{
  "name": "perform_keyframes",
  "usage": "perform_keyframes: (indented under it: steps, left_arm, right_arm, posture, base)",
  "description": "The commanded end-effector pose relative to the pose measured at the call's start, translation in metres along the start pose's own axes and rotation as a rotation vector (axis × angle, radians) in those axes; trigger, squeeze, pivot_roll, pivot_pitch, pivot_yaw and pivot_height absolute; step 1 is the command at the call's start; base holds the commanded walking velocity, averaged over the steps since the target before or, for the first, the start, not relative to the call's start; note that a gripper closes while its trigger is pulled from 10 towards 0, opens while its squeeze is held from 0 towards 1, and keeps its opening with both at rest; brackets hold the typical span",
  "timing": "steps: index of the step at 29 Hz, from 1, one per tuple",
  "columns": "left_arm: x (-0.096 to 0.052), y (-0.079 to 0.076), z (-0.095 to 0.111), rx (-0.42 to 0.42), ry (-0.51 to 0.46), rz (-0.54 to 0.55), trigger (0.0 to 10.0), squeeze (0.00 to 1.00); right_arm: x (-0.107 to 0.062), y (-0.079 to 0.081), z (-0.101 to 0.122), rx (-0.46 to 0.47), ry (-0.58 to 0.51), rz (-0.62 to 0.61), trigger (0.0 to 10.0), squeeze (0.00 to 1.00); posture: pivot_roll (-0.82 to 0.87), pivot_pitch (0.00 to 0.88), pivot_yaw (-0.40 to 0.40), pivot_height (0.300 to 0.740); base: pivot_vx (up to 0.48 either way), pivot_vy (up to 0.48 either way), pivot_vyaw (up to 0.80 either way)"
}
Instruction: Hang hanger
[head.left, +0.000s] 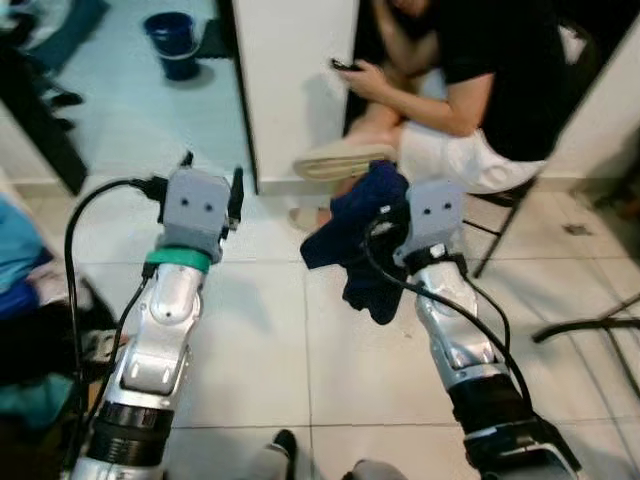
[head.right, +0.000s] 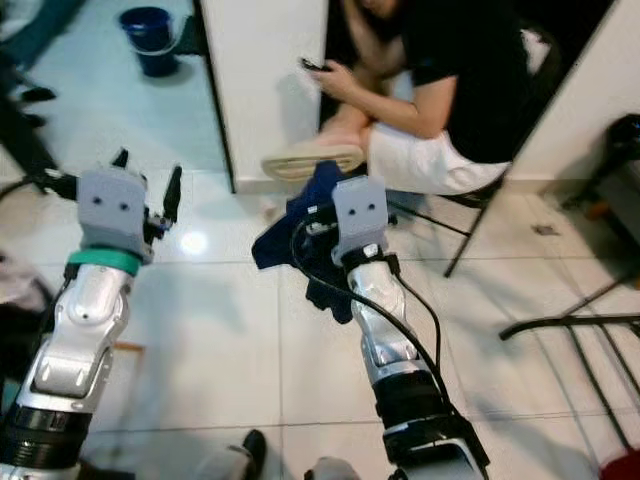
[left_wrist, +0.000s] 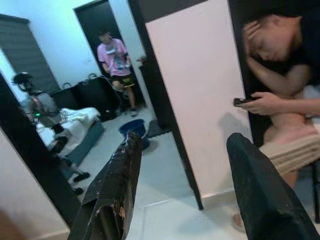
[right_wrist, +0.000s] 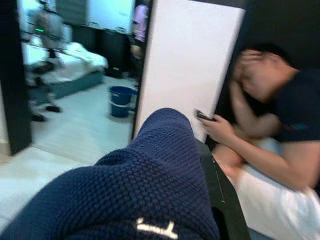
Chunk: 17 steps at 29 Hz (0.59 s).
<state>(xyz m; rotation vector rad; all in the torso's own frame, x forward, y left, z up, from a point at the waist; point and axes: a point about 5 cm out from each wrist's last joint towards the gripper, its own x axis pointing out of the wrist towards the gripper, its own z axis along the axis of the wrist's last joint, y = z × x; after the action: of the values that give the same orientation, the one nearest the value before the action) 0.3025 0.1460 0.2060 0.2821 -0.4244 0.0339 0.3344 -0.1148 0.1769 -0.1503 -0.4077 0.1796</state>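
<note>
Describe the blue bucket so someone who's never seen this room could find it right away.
Start at the white wall panel beside the seated person. Beyond it on the robot's left, a pale floor runs into the next room, and there stands the bucket. It is round, dark blue and open-topped, unlike the crumpled navy garment.

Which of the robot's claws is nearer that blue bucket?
Left. The left claw is raised toward the blue bucket; the right claw, holding the navy garment, is farther off.

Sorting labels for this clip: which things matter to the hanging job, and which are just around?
Job: navy knit garment, held in the right gripper; left gripper, open, empty.
Around: blue bucket; seated person with phone; folding chair.
</note>
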Motion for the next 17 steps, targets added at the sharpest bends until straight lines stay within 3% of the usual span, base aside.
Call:
perform_keyframes:
  steps: [1, 9, 17]
  left_arm:
    - [0.001, 0.001, 0.004, -0.007, 0.006, 0.001, 10.0, 0.0]
    - [0.011, 0.005, 0.037, -0.031, -0.092, 0.001, 10.0, 0.0]
    - [0.011, 0.003, 0.046, -0.039, -0.109, -0.012, 10.0, 0.0]
  right_arm:
    - [0.002, -0.002, 0.007, 0.015, -0.028, -0.01, 10.0, 0.0]
    - [0.012, -0.005, 0.04, 0.037, -0.128, -0.013, 10.0, 0.0]
    - [0.012, -0.005, 0.045, 0.044, -0.14, -0.006, 10.0, 0.0]
  posture:
    - [0.0, 0.0, 0.033, 0.74]
    - [-0.01, 0.01, 0.028, 0.74]
    - [0.0, 0.008, 0.029, 0.74]
  base:
    - [0.0, 0.0, 0.74]
    - [0.0, 0.0, 0.74]
    - [0.0, 0.0, 0.74]
